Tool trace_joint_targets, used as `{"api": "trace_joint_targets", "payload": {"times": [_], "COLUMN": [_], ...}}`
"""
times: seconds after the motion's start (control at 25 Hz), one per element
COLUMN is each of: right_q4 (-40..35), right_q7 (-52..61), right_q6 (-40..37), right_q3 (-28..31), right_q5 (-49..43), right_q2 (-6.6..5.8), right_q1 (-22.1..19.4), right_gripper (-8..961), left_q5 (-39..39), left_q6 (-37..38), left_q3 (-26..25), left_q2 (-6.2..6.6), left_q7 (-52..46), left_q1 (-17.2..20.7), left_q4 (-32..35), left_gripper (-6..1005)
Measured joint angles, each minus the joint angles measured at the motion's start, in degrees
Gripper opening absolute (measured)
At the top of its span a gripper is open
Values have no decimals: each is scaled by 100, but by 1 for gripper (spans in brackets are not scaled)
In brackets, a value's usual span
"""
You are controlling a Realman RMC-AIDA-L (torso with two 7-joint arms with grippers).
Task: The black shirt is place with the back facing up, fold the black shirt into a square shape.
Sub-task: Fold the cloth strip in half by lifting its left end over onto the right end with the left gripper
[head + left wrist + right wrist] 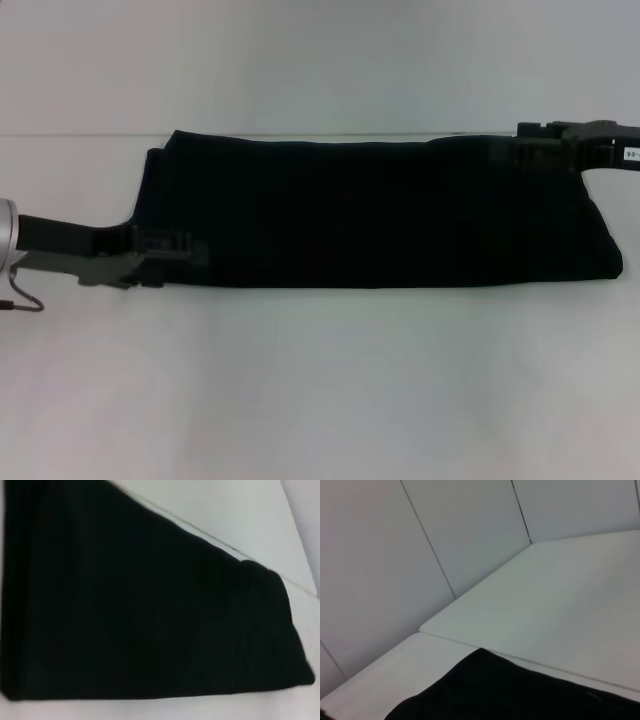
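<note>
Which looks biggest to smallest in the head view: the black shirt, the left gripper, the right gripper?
1. The black shirt, folded into a long band across the table, by far the largest.
2 and 3. The left gripper at its near left corner and the right gripper at its far right corner look alike; black on black, unranked.

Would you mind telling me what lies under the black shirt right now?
The black shirt lies folded into a long band on the white table. Whatever is beneath or inside its folds is covered. The left pincer and right pincer are at its ends.
</note>
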Motion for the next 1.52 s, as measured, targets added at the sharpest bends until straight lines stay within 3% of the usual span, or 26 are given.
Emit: {"api": "trace_joint_targets", "payload": {"times": [0.36, 0.6, 1.04, 1.52], "right_q4": [-4, -4, -4, -3], "right_q7": [-18, -40, -156, -354], "right_q6": [81, 316, 542, 136], "right_q3": [0, 0, 0, -124], "right_q5": [5, 15, 17, 44], "right_q2": [80, 160, 292, 317], "right_q1": [134, 179, 291, 321], "right_gripper": [759, 760, 751, 750], "left_q5": [31, 31, 29, 25], "left_q6": [-386, -729, -1277, -1823], "left_q3": [-635, -858, -953, -958], "left_q2": [140, 158, 163, 131], "left_q7": [-1369, -1970, -2108, -2112], "left_q1": [-43, 18, -1, 31], "left_q4": [-764, -1015, -1644, -1752], "left_gripper": [938, 938, 936, 935]}}
